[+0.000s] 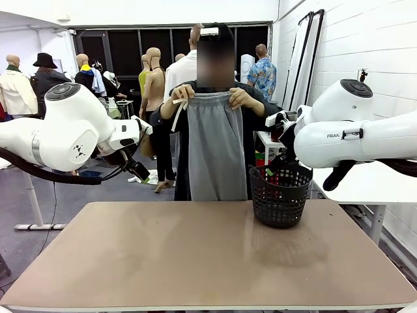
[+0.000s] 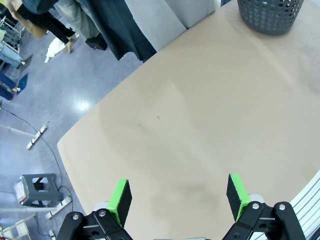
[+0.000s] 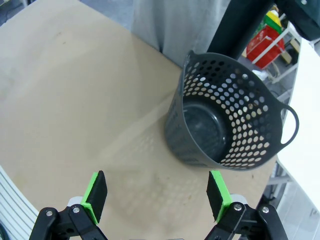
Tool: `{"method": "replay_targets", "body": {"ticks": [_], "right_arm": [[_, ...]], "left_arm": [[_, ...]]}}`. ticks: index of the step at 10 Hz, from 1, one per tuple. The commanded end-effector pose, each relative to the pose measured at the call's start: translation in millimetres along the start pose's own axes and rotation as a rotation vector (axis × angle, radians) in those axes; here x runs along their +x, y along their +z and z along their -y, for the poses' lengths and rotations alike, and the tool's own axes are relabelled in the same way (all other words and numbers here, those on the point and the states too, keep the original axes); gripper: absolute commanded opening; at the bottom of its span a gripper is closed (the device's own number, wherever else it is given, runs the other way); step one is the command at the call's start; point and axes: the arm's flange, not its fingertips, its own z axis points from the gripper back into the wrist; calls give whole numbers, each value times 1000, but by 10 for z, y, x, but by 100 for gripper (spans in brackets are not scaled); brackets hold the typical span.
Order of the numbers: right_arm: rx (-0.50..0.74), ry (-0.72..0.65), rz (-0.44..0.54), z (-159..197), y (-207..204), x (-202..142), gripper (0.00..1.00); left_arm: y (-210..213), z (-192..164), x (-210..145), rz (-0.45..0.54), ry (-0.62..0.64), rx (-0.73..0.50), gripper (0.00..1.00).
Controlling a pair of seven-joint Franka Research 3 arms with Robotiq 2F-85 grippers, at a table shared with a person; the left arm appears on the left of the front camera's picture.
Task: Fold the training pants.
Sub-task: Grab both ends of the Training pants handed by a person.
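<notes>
Table (image 1: 195, 261): tan, bare top apart from the basket, with a grey floor around it.
Left arm (image 1: 71, 127): white, raised over the table's left side.
Left gripper (image 2: 177, 192): jaws spread wide with nothing between the green pads, hovering above a bare part of the tabletop.
Person (image 1: 182, 163): stands at the far edge, in dark clothes.
Hands (image 1: 184, 95): both pinch the waistband at chest height.
Training pants (image 1: 216, 150): light grey, hanging straight down in front of the person, off the table, a white drawstring dangling at the left.
Basket (image 1: 280, 195): black mesh, upright on the table's far right, just right of the pants.
Right arm (image 1: 365, 134): white, raised in front of the basket.
Right gripper (image 3: 157, 192): jaws wide apart, holding nothing, above the table near the basket.
</notes>
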Motion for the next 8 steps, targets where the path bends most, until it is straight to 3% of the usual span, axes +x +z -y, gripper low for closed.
{"method": "replay_targets", "body": {"ticks": [1,8], "right_arm": [[4,-2,2,7,-1,-2,100],[4,-2,2,7,-1,-2,100]], "left_arm": [[-5,-13,-2,-1,-8,0,100],[-5,-13,-2,-1,-8,0,100]]}}
